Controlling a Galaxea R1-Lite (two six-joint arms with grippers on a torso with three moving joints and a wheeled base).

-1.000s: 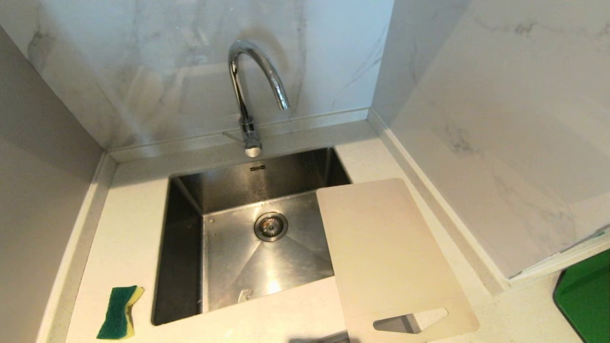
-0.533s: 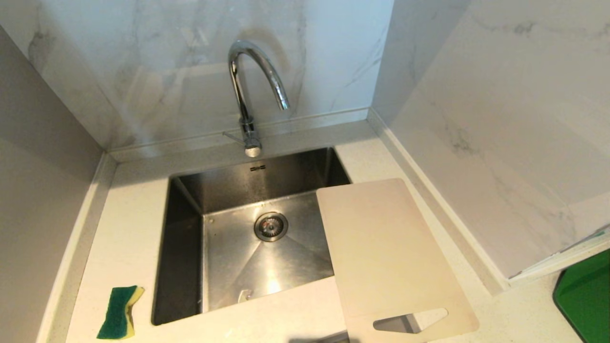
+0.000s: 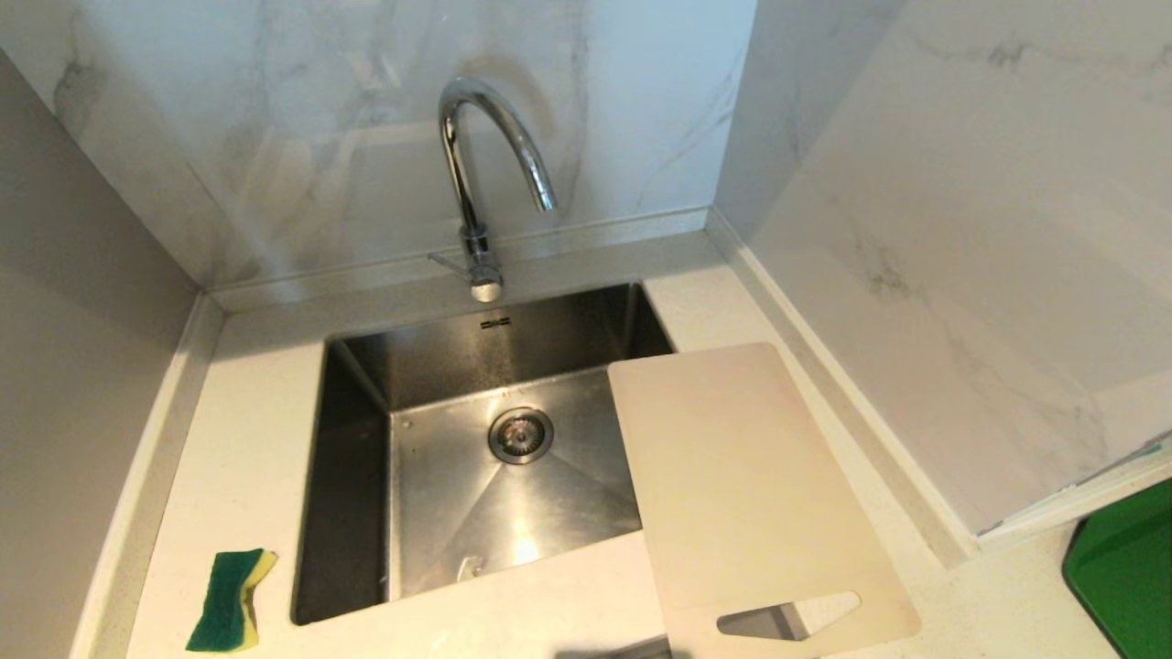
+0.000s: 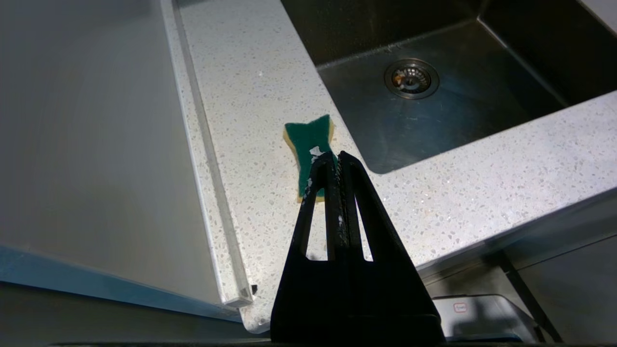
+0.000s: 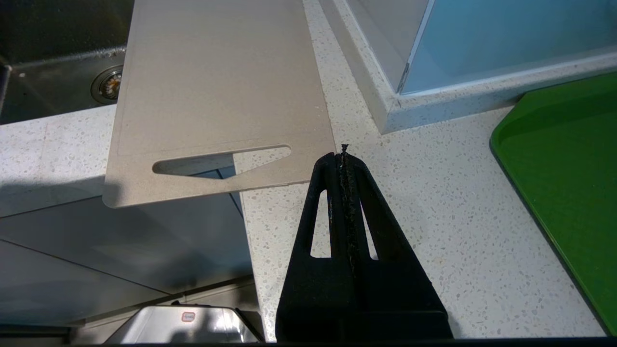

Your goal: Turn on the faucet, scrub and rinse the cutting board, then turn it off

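The chrome gooseneck faucet (image 3: 476, 183) rises behind the steel sink (image 3: 357, 476), its thin lever at the base; no water runs. A cream-white cutting board (image 3: 742, 485) (image 5: 217, 82) lies on the counter to the sink's right, one corner over the basin and the handle-slot end past the counter's front edge. Neither gripper shows in the head view. My left gripper (image 4: 336, 155) hovers shut and empty above the counter, short of a green and yellow sponge (image 4: 308, 140) (image 3: 224, 599). My right gripper (image 5: 343, 155) is shut and empty, just beside the board's handle end.
Marble walls close in behind and to the right, where one juts forward (image 3: 961, 275). A bright green flat object (image 3: 1122, 572) (image 5: 564, 183) lies at the far right on the speckled counter (image 5: 434, 217). A grey wall panel (image 4: 96, 144) borders the left.
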